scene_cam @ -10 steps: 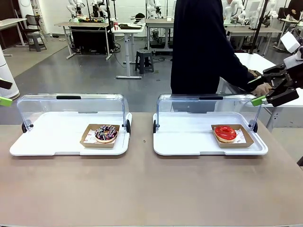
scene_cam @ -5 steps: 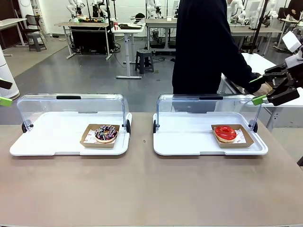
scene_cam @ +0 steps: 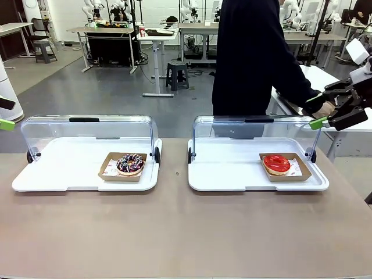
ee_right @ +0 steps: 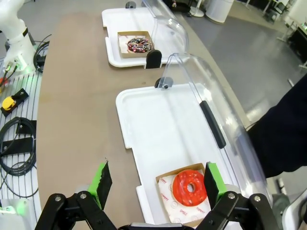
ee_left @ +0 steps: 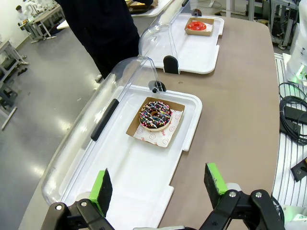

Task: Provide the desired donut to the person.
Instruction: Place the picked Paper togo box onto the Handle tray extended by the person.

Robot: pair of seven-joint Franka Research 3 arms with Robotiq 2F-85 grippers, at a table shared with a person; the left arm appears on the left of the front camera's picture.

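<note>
A chocolate donut with sprinkles (scene_cam: 130, 164) lies in a cardboard boat on the left white tray (scene_cam: 64, 183). A red-glazed donut (scene_cam: 276, 164) lies in its own boat on the right white tray (scene_cam: 226, 183). Both clear lids are swung back. The person (scene_cam: 250, 58) stands behind the right tray, one hand (scene_cam: 323, 108) out to the right. My right gripper (scene_cam: 317, 110) hangs open beside that hand, above and right of the red donut (ee_right: 190, 187). My left gripper (scene_cam: 4, 113) is open at the left edge, high above the chocolate donut (ee_left: 155, 115).
The raised lids (scene_cam: 87, 129) (scene_cam: 256, 129) wall off the trays' far sides. Bare brown tabletop (scene_cam: 186, 232) lies in front of the trays. A white side table (scene_cam: 325, 78) stands at the right. Cables (ee_right: 17, 148) lie off the table's end.
The person's body has shifted slightly to the right. Both arms and both donuts are where they were.
</note>
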